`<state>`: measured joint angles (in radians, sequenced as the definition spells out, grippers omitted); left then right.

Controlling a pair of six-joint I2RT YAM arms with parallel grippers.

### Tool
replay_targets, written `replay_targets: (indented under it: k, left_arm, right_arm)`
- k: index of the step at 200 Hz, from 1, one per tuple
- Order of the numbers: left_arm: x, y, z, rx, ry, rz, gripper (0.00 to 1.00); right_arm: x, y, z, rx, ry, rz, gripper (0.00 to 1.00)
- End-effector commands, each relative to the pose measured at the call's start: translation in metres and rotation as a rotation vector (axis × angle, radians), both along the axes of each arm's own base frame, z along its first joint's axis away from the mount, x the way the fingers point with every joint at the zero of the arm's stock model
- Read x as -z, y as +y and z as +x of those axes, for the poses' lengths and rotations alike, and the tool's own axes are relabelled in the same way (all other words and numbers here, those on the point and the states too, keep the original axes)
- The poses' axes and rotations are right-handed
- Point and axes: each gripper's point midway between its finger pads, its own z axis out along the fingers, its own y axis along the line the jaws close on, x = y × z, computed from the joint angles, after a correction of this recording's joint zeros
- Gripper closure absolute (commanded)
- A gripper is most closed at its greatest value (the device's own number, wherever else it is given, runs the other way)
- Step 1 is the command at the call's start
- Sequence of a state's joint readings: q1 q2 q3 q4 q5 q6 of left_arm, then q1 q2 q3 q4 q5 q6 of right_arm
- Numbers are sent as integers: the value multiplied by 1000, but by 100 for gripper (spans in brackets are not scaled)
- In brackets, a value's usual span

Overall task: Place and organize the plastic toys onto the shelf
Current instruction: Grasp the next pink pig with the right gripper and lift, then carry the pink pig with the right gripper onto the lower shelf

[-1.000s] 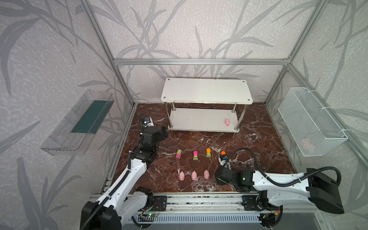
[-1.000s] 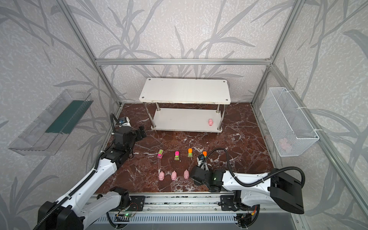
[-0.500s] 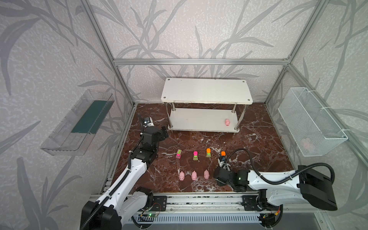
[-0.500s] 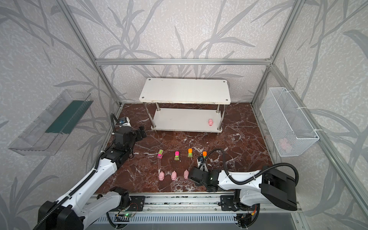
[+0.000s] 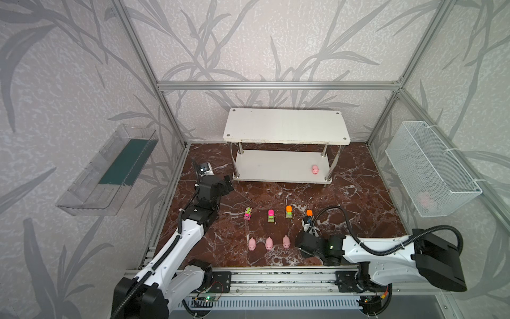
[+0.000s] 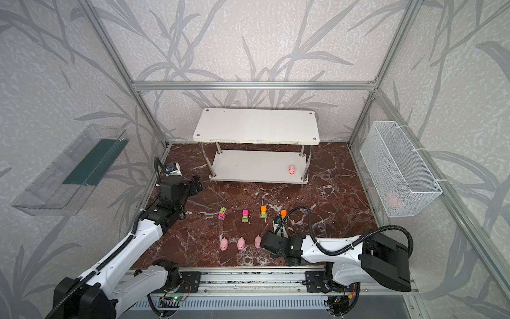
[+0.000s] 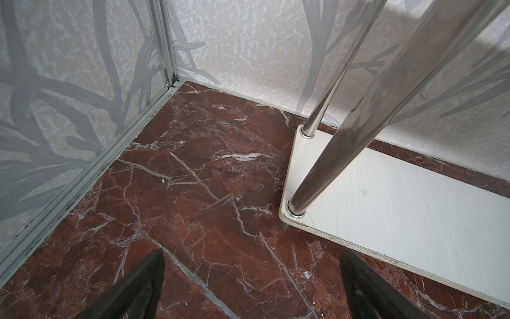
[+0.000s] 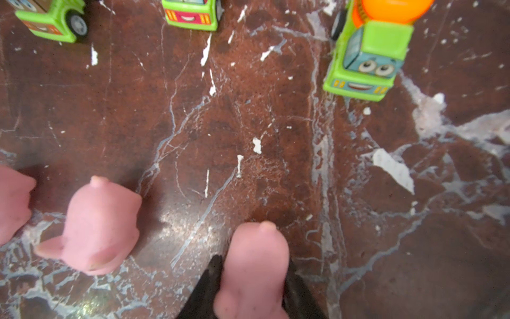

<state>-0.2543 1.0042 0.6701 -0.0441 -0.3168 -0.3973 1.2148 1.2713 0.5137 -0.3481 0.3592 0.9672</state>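
Observation:
Four pink pigs stand in a row on the floor, and my right gripper (image 8: 252, 262) is shut on the rightmost pig (image 8: 255, 265), with a black finger pressed on each of its sides. In both top views this gripper (image 5: 295, 243) fully covers that pig (image 5: 286, 242). Several neon toy cars (image 5: 271, 215) stand in a row behind the pigs. The white two-tier shelf (image 5: 285, 124) stands at the back with one pig (image 5: 315, 169) on its lower board. My left gripper (image 7: 252, 276) hangs open and empty over bare floor by the shelf's left front post (image 7: 317, 182).
A white wire mesh basket (image 5: 430, 171) hangs on the right wall with something pink inside. A clear plastic tray (image 5: 107, 171) hangs on the left wall. The right arm's cable (image 5: 345, 215) loops above the floor near the rightmost car (image 5: 309, 212).
My right gripper has moved a little down and its jaws have closed around the rightmost pig. The left arm and all other toys have stayed put.

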Motion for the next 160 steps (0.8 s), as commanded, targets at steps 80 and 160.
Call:
replay_targets:
  k: [80,160]
  left_arm:
    - [2,2,-1,-22,-6,-18,3]
    - [-2,5,-4,-35,-17,-12,3]
  right_arm:
    - [-148,-6,102,-59,-295,65,66]
    - [-153,3,213,-52,-308,42,66]
